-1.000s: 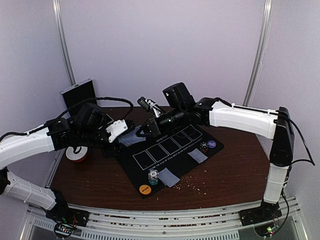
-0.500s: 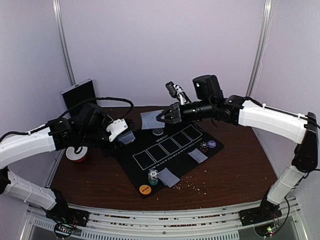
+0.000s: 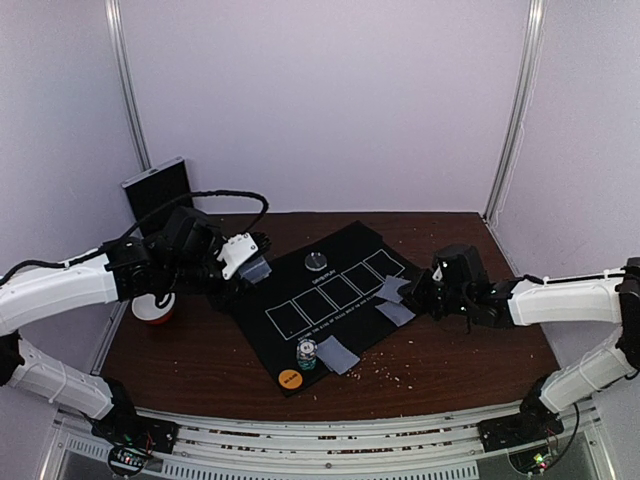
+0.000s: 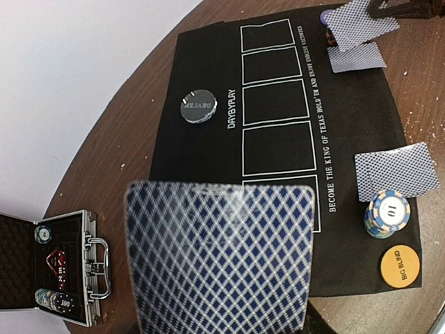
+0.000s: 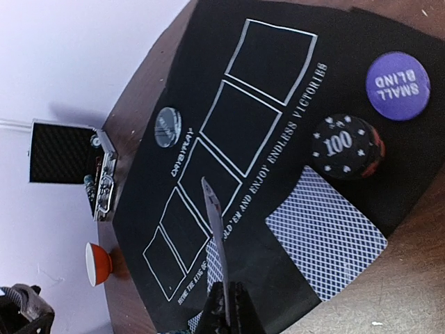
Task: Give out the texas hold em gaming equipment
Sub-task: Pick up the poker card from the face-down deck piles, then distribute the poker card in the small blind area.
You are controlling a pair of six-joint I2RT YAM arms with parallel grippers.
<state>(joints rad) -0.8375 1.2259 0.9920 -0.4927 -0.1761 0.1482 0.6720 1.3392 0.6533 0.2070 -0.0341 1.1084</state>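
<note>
Blue-backed card (image 5: 215, 226) edge-on along right pincer (image 5: 227, 311)

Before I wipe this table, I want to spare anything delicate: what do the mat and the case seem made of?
Mat: probably thin fabric or felt, matte black with white print; it lies flat with no glare. Case: likely aluminium, bright ribbed silver edges and handle, with a dark foam-like lining.

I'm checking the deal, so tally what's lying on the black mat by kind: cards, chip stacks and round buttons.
Cards: 2 (right card, front card)
Chip stacks: 2 (black-topped stack, pale-topped stack)
Buttons: 3 (dealer button, purple button, orange button)
Total: 7
</note>
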